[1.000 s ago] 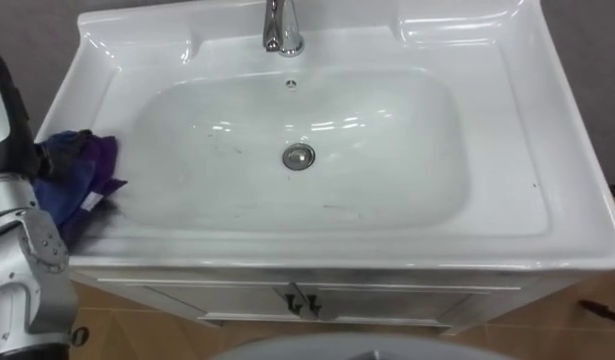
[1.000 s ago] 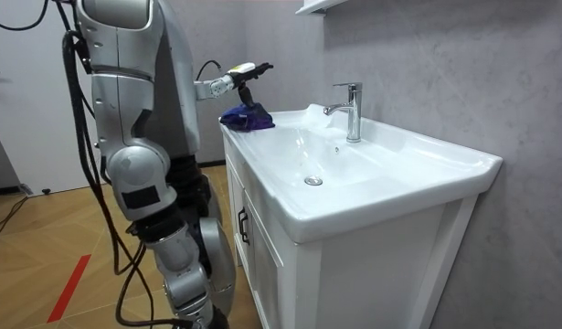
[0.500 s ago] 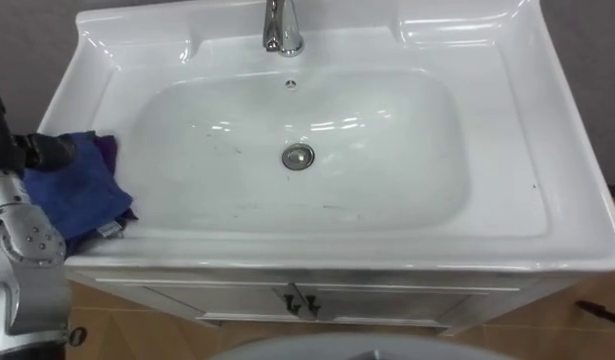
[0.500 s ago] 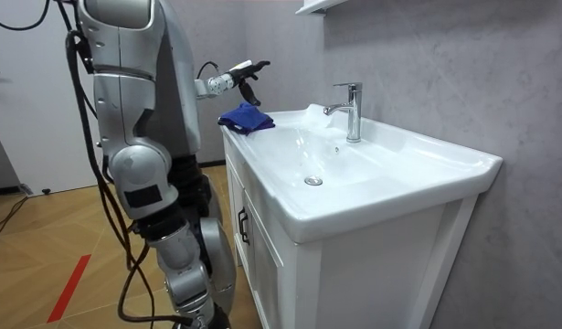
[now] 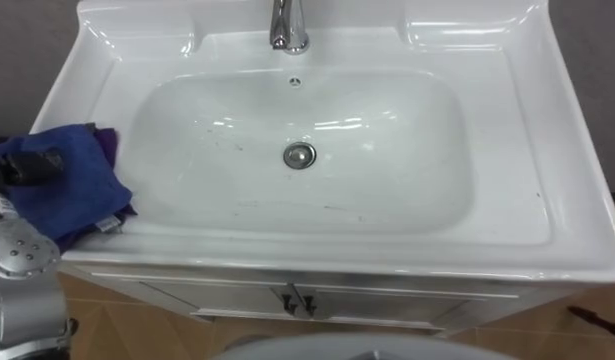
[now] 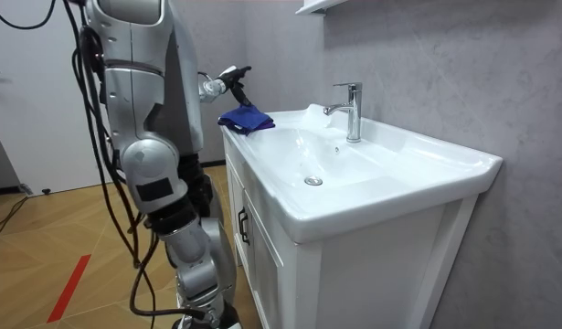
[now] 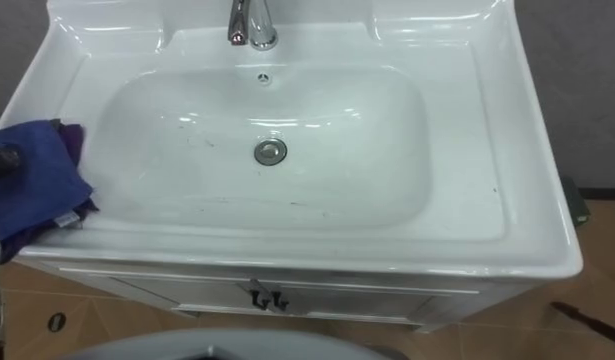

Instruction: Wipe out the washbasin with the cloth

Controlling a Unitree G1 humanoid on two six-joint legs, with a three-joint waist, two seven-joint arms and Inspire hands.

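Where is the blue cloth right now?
In the left eye view the blue cloth lies on the basin's left rim near the front corner, beside the bowl, with the left hand just above it.

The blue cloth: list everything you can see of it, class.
The blue cloth is soft, crumpled fabric with a purple fold at its far edge and a small white tag in front. It lies bunched on the left rim of the white basin, outside the bowl. The left hand hangs just above it, fingers open.
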